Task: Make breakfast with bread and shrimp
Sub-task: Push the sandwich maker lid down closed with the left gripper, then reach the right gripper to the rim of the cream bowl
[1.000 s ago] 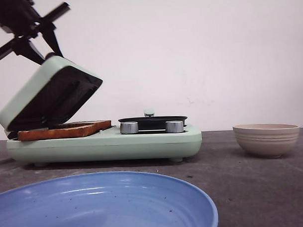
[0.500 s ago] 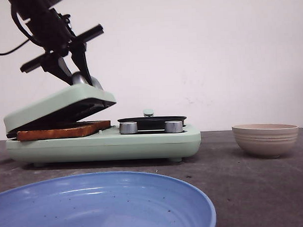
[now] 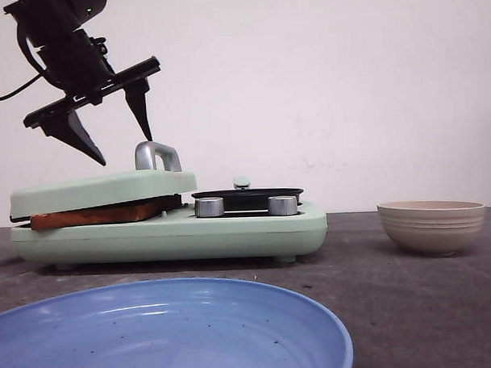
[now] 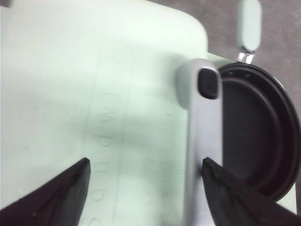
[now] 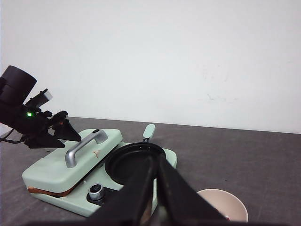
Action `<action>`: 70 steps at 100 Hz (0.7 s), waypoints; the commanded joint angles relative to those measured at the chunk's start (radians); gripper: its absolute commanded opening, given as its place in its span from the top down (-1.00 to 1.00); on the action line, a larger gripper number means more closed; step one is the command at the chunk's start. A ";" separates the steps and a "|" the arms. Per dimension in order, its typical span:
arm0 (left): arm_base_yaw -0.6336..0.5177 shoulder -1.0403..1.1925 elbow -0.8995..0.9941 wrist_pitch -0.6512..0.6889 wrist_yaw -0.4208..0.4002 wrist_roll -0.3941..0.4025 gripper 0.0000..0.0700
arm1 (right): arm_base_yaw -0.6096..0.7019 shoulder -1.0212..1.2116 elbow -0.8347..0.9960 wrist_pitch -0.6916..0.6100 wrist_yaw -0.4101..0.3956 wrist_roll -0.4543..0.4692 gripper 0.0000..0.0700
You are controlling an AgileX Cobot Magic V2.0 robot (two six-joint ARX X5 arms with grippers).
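A white wall backs the grey desk (image 3: 411,299). The bread (image 3: 93,214) lies inside the green toaster (image 3: 174,227), under its closed lid (image 3: 100,191). The left hand (image 3: 110,124) hovers wide open above the lid's handle (image 3: 157,155), holding nothing. The right hand (image 5: 155,188) looks closed and empty.

Pale green lid (image 4: 94,94) fills the view, its silver handle (image 4: 202,141) at 4 o'clock. Black round pan (image 4: 256,136) lies at 3 o'clock. Left gripper (image 4: 143,193) spread wide; one fingertip (image 4: 56,193) at 7 o'clock.
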 commanded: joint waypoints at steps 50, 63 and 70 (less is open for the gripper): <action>-0.053 -0.363 0.015 -0.088 -0.006 0.301 1.00 | 0.005 0.267 0.006 -0.039 -0.076 0.258 1.00; -0.092 -0.515 0.015 -0.091 -0.004 0.309 1.00 | -0.011 0.421 0.006 0.023 -0.120 0.288 0.99; -0.121 -0.589 0.015 -0.103 -0.002 0.320 1.00 | -0.032 0.513 0.007 0.105 -0.179 0.290 1.00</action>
